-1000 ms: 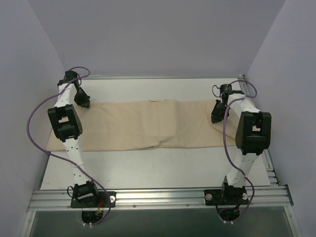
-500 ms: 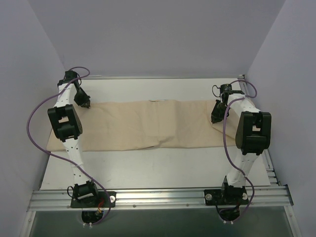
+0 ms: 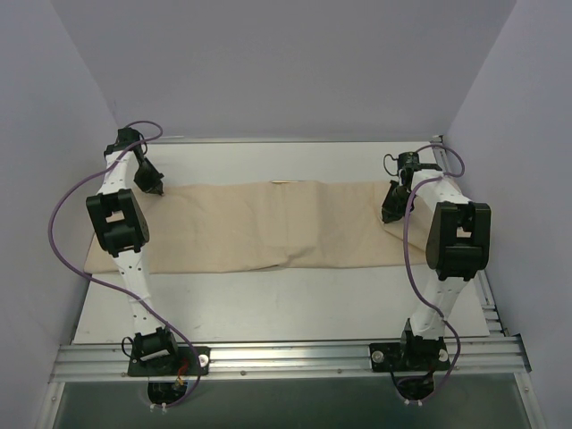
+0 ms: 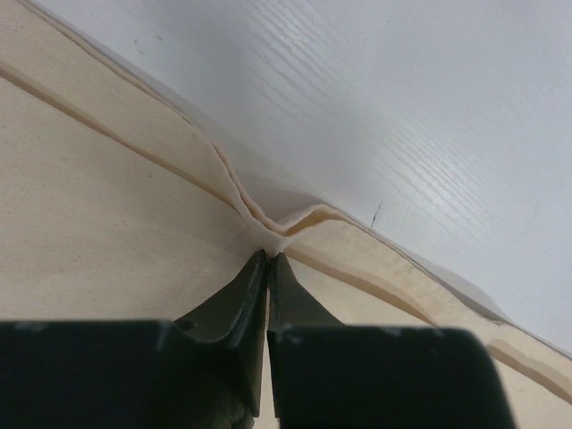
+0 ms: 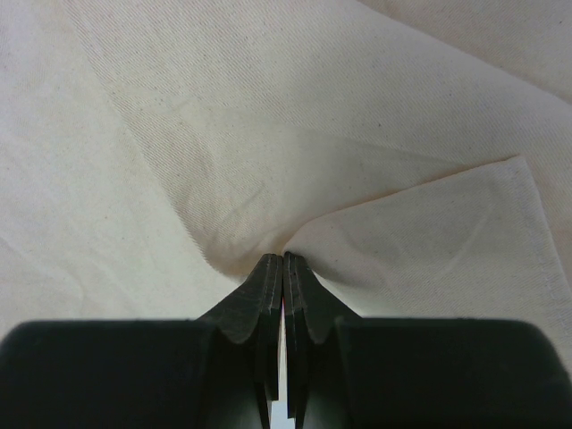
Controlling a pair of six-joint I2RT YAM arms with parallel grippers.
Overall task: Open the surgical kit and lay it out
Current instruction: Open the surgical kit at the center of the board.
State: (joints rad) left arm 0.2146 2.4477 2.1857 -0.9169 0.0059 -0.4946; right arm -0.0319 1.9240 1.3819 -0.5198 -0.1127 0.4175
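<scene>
A long beige cloth wrap (image 3: 277,228) lies spread left to right across the far half of the white table (image 3: 295,299). The left gripper (image 4: 268,257) is clenched on its far left hem. The right gripper (image 5: 283,259) is clenched on a fold at its right end.

cloth wrap (image 3: 268,223): matt woven fabric | table (image 3: 295,299): smooth, faintly grained
</scene>
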